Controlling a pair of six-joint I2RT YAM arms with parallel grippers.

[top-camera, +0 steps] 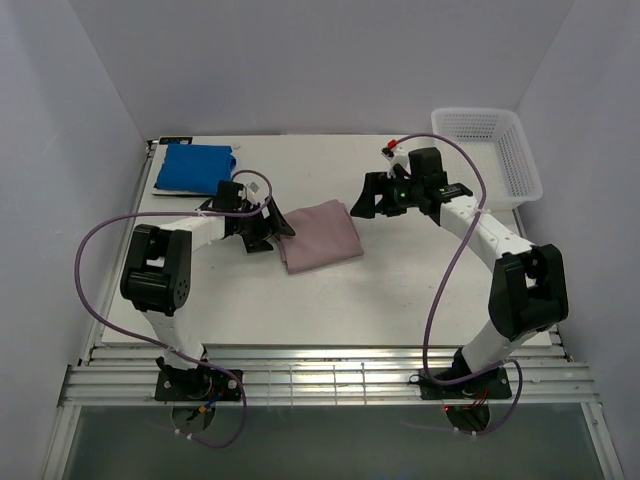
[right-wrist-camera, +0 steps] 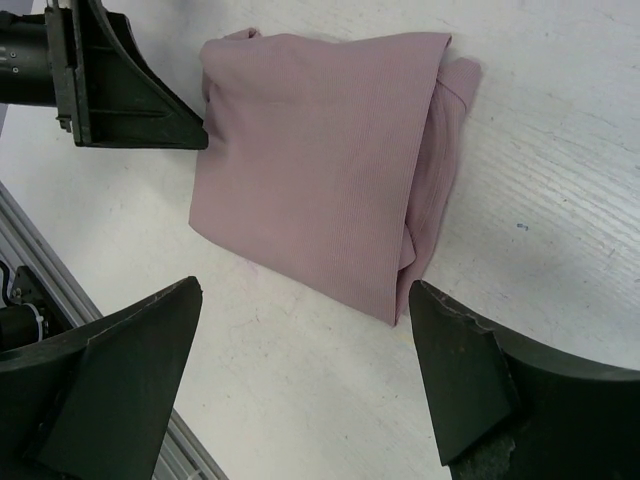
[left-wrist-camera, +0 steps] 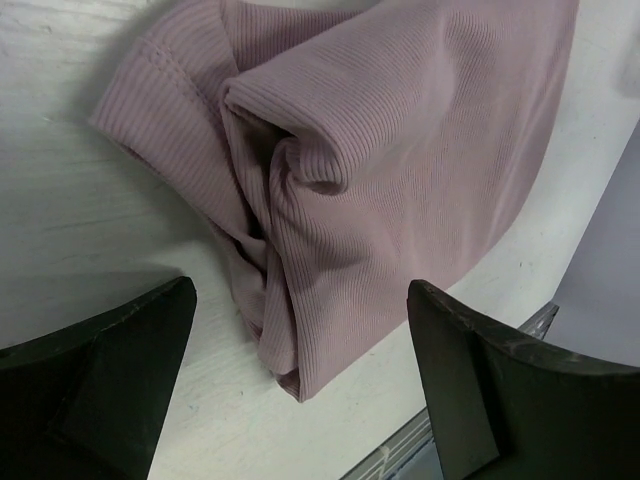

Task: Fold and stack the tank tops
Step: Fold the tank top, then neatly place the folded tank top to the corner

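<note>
**Top view.** The pink tank top (top-camera: 320, 235) lies folded into a rough rectangle at the middle of the surface (top-camera: 400, 290), between the two arms. The blue tank top (top-camera: 195, 168) lies folded flat at the far left corner, well apart from it. The left jaws stand wide just beside the pink top's left edge, and the right jaws stand wide near its far right corner. Neither holds cloth. The white basket (top-camera: 495, 150) sits at the far right, clear of both arms. The probable next step is straightening the pink top's bunched left edge. The later carry to the blue top is long, and a lift in which the arms are out of step would let the fold sag open.

**Left wrist view.** The jaws are spread wide and empty. Below them the pink top's edge is bunched into a twisted ridge of loose layers. A pinch here would likely catch only the upper layers, so the under-layers would drop and the fold would come undone.

**Right wrist view.** The jaws are wide and empty above the pink top. Its upper face is smooth, but an under-layer protrudes along one side. The left jaws appear at one corner of the cloth; whether they touch it cannot be told. A sideways move from so near could snag that corner, and dragging the cloth instead of lifting it could roll the protruding layer.
</note>
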